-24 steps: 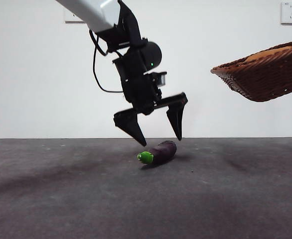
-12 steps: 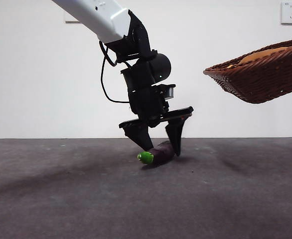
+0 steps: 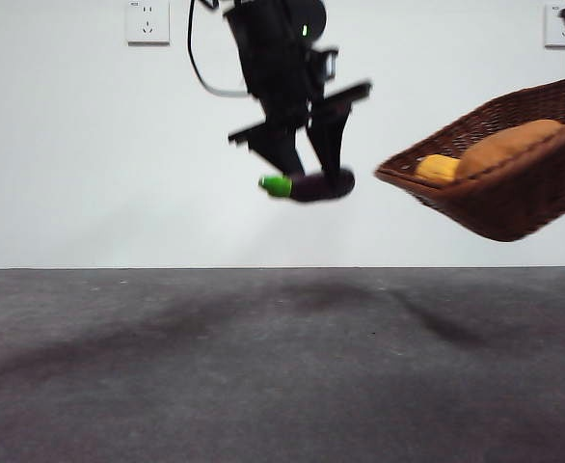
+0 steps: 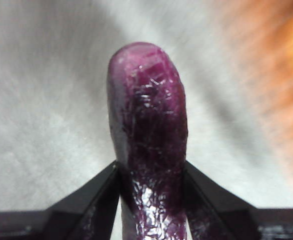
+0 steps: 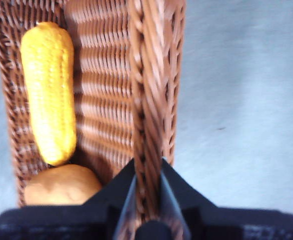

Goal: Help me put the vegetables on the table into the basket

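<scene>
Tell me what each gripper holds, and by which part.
Left gripper: eggplant, around its purple body. Right gripper: basket, by its rim.

No text, label, brand, number or sign can be read on anything.

The table (image 3: 282, 376) runs dark grey and faintly mottled right across the front view, meeting the white wall behind it, soft shadows smeared over its matte top and not one object resting on it.
</scene>
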Robot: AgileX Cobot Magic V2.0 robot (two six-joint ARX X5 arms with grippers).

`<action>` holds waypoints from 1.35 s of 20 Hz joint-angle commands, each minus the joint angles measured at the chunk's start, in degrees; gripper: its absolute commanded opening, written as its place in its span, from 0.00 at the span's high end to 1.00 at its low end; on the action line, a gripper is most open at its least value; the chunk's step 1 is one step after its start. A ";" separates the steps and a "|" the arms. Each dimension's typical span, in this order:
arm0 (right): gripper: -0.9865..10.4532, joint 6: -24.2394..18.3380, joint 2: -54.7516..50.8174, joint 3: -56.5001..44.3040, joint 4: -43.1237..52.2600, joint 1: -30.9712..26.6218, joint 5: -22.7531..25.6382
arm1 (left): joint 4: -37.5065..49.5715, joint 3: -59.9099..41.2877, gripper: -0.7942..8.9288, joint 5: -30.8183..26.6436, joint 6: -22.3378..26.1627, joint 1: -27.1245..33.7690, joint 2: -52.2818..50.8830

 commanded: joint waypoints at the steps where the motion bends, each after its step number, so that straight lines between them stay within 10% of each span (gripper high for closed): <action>1: 0.92 1.79 -0.39 -2.45 -0.13 1.53 -1.07 | -0.11 0.07 0.93 -5.51 2.56 -2.34 -4.39; 4: 0.92 1.77 -0.42 -6.21 -0.50 2.16 -1.97 | -0.31 0.02 0.93 -7.06 3.30 -3.41 -9.33; 10: 0.92 1.11 -0.44 -14.21 2.99 4.31 -10.10 | -0.42 -1.38 0.93 19.74 2.45 -5.90 -15.82; 19: 0.92 2.86 -0.55 -14.40 7.37 12.63 -10.54 | 3.32 -46.38 0.93 10.12 4.26 -7.67 -43.95; 27: 0.92 9.94 -0.55 -14.40 13.88 27.52 -10.45 | 28.26 -82.20 0.93 12.70 -17.09 -3.56 -63.36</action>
